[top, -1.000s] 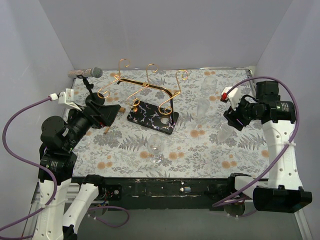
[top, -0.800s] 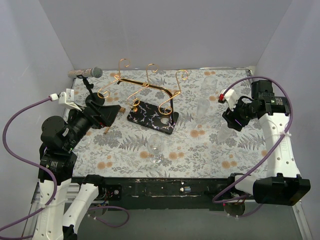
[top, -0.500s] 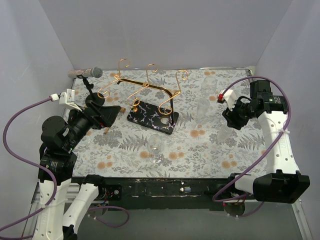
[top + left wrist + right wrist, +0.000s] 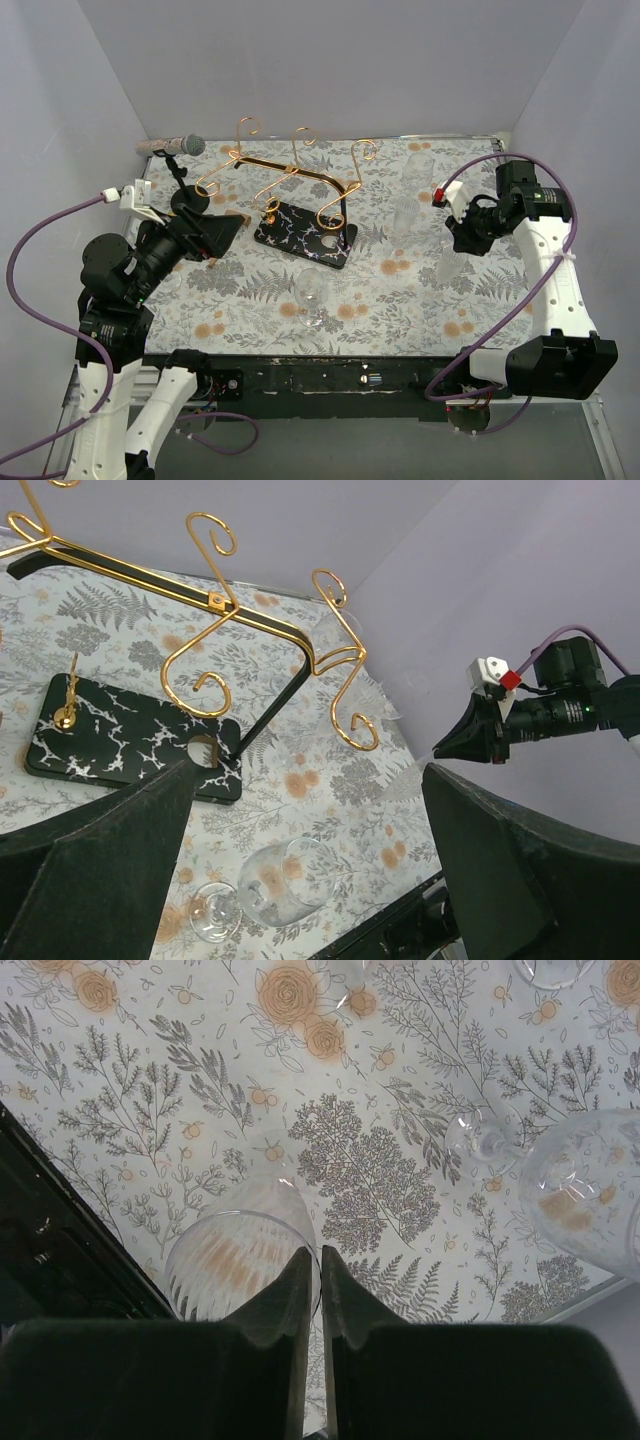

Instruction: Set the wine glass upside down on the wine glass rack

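The gold wire wine glass rack (image 4: pixel 290 176) stands on its black veined base (image 4: pixel 305 233) at the back middle, and shows again in the left wrist view (image 4: pixel 247 630). A ribbed wine glass (image 4: pixel 235 1260) stands upright at the right (image 4: pixel 447 266). My right gripper (image 4: pixel 321 1256) is shut on its rim, one finger inside the bowl and one outside. Another wine glass (image 4: pixel 311 291) stands upright near the front middle (image 4: pixel 285 882). My left gripper (image 4: pixel 310 770) hangs open and empty left of the rack (image 4: pixel 222 232).
Two more clear glasses (image 4: pixel 404 214) (image 4: pixel 418 166) stand behind the right gripper, and one smooth glass (image 4: pixel 588 1200) shows close by in the right wrist view. A microphone (image 4: pixel 172 147) on a black stand is at the back left. Grey walls enclose the floral mat (image 4: pixel 380 300).
The right gripper's jaws have closed onto the ribbed glass's rim, and the right arm has lowered slightly. The left arm has not moved.
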Action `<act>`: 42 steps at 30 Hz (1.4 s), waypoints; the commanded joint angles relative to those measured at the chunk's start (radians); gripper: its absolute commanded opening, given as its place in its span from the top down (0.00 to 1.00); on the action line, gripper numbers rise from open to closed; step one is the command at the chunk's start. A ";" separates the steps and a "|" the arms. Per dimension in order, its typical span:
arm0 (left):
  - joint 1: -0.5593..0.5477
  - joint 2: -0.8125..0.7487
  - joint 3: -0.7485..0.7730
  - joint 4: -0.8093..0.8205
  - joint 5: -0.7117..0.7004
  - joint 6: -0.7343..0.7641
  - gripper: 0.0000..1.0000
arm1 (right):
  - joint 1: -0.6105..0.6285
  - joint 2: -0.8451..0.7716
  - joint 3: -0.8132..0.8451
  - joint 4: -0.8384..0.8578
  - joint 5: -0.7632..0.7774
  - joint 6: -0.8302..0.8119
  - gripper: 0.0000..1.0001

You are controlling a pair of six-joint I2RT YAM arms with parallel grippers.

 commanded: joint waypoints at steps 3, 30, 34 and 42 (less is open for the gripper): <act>0.004 -0.003 -0.016 0.062 0.125 -0.062 0.02 | -0.004 -0.006 0.082 -0.074 -0.076 -0.029 0.98; -0.091 0.342 0.165 0.208 0.405 -0.190 0.02 | 0.057 -0.046 0.640 -0.077 -0.565 0.156 0.99; -0.201 0.411 0.197 0.206 0.330 -0.190 0.02 | 0.057 0.012 0.776 0.005 -0.648 0.248 0.99; -0.335 0.542 0.302 0.154 0.169 -0.170 0.02 | 0.057 -0.005 0.757 0.416 -0.778 0.569 0.99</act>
